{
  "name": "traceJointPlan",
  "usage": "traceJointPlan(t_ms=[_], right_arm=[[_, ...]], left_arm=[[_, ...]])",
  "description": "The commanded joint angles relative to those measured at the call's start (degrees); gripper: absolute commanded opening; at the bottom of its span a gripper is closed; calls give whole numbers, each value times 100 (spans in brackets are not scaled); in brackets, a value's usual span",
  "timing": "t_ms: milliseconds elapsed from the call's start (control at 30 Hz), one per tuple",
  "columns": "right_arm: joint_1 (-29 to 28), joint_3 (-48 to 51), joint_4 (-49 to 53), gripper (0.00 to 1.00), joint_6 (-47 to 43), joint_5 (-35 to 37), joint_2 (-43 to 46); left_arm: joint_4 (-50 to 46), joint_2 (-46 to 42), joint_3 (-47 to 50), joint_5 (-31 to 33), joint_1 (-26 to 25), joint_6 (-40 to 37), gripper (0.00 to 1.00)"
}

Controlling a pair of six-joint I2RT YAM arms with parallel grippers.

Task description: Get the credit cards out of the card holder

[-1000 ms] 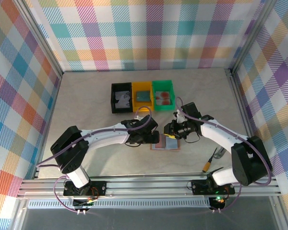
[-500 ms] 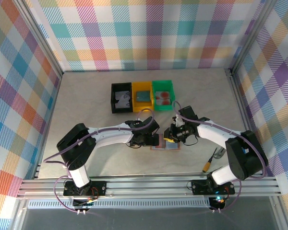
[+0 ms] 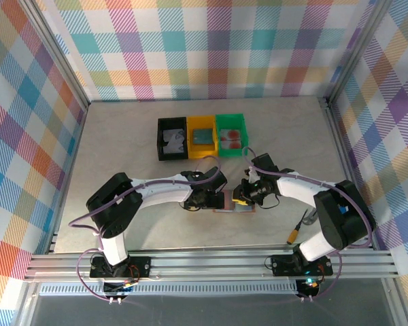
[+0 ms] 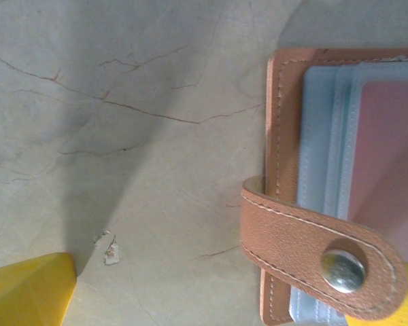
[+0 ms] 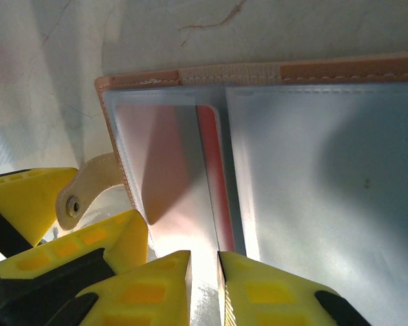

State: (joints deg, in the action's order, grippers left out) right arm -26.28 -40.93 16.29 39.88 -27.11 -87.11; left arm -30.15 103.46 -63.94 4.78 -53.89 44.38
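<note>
right gripper (image 5: 219, 268) nearly closed, over the edge of the red card (image 5: 214, 170) at the fold of the open card holder (image 5: 306, 71), flat on the table (image 3: 122, 136); left gripper (image 4: 224, 295) wide open, empty, straddling the snap strap (image 4: 292, 238).

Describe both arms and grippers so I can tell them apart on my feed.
They match. The left arm and right arm have white links, black joints and a purple cable alongside. The left gripper and right gripper are black-bodied, with yellow wedge-shaped fingers bearing shallow rectangular recesses.
</note>
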Motion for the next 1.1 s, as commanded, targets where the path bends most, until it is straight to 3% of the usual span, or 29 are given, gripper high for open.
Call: traceJointPlan(t_ms=[0, 567, 1067], right_arm=[[-35, 73, -76, 19, -24, 80, -78], [-34, 100, -346, 21, -68, 132, -276], [-35, 130, -256, 17, -103, 255, -157]], left_arm=[[-193, 206, -74, -225, -43, 99, 96], [-140, 420, -79, -363, -91, 95, 95], [1161, -1184, 651, 152, -78, 161, 96]])
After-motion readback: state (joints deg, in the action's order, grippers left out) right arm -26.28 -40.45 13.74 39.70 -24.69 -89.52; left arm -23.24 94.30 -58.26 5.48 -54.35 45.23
